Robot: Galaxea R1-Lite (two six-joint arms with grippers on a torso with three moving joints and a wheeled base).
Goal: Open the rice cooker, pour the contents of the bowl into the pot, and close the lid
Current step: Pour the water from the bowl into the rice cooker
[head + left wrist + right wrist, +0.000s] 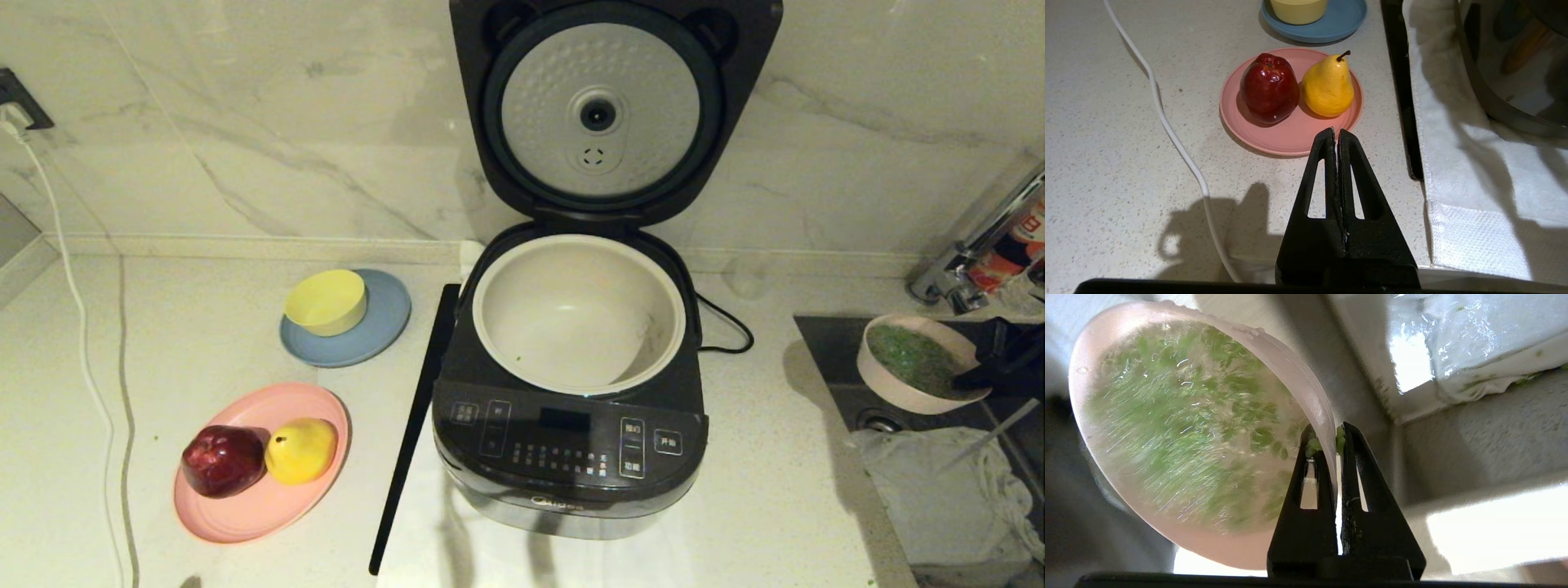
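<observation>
Pinching the bowl (pixel 1180 428) by a thin bite of rim, our right gripper (pixel 1336 435) has one finger inside the wall and one outside, clenched tight on it. That narrow hold is our first worry: the bowl hangs off to one side of the fingers, so a quick swing could make it pivot in the grip or slip free.

We see the greens (pixel 914 359) lying wet and loose in the bowl, a few bits stuck up by the fingertips. If we tilt early, they spill before we reach the pot.

From the cooker (pixel 571 457), the bowl sits well off to the right, over the sink (pixel 833 359), with a stretch of counter between. Anything dropped on the way lands on the counter or in the sink rather than in the pot (pixel 580 314).

The lid (pixel 600 114) stands fully raised behind the pot, which is nearly empty. We judge the approach open from the right, though a high carry could knock the lid and bring it down.

Our left gripper (pixel 1336 136) hangs clamped shut and empty, left of the cooker near the plate (pixel 1286 139) holding the apple (pixel 1269 87) and pear (pixel 1327 85), out of harm's way.
</observation>
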